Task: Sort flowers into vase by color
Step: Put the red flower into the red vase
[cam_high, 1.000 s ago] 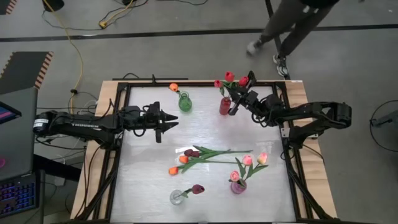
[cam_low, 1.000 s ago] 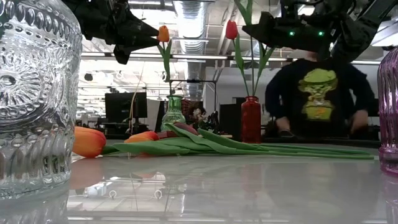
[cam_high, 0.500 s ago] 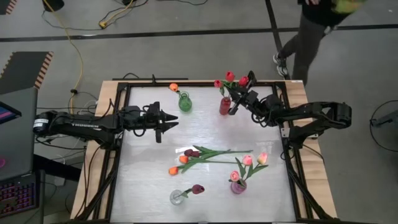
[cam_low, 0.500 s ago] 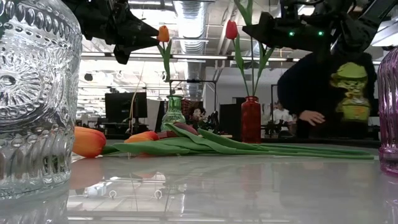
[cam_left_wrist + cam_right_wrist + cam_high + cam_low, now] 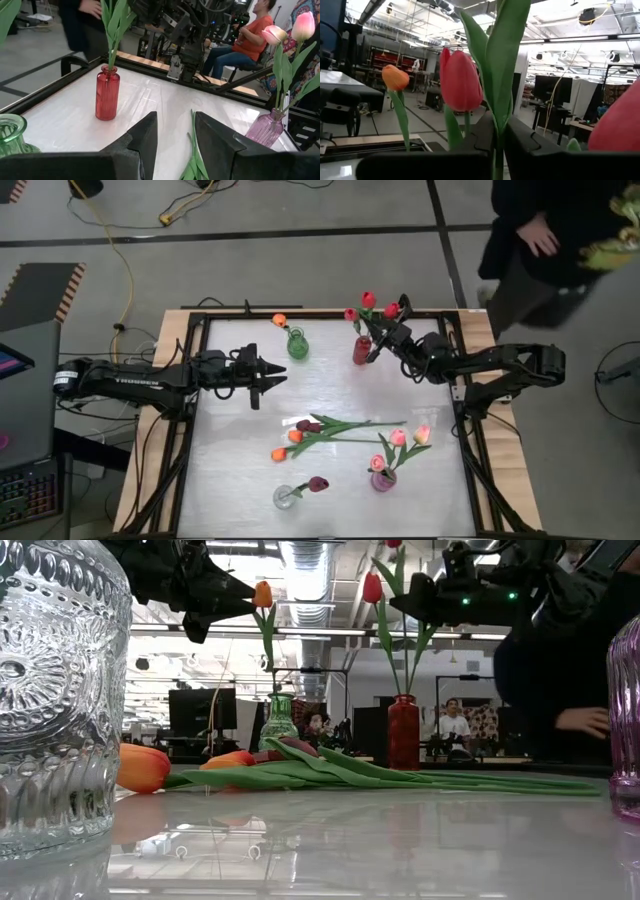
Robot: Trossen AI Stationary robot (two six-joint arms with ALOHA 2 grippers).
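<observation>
A red vase [image 5: 361,351] at the table's far side holds red flowers [image 5: 368,301]. My right gripper [image 5: 378,345] is beside them, above the vase, shut on one stem. The green vase [image 5: 297,345] holds an orange flower [image 5: 279,320]. A pink vase [image 5: 383,479] holds pink flowers [image 5: 398,438], and a clear vase [image 5: 285,497] holds a maroon one [image 5: 318,483]. Loose orange and maroon flowers [image 5: 320,430] lie flat mid-table. My left gripper [image 5: 270,375] hovers open at the table's left middle, touching nothing. My right gripper pinches a red flower's green stem and leaf [image 5: 497,145] between its two fingers, well above the vase. The fingers come from the table's right, slanting a little upward, and lie across the stem. The stem stands upright, running down to the red vase's neck [image 5: 403,692].
A person [image 5: 570,240] stands beyond the table's far right corner. The black frame [image 5: 190,410] runs round the white tabletop. Bare tabletop lies between the vases and in front of my left gripper [image 5: 175,135].
My right gripper has lowered slightly beside the red vase, and a red flower head now shows at the top of the low view. The person behind the table has walked toward the right.
</observation>
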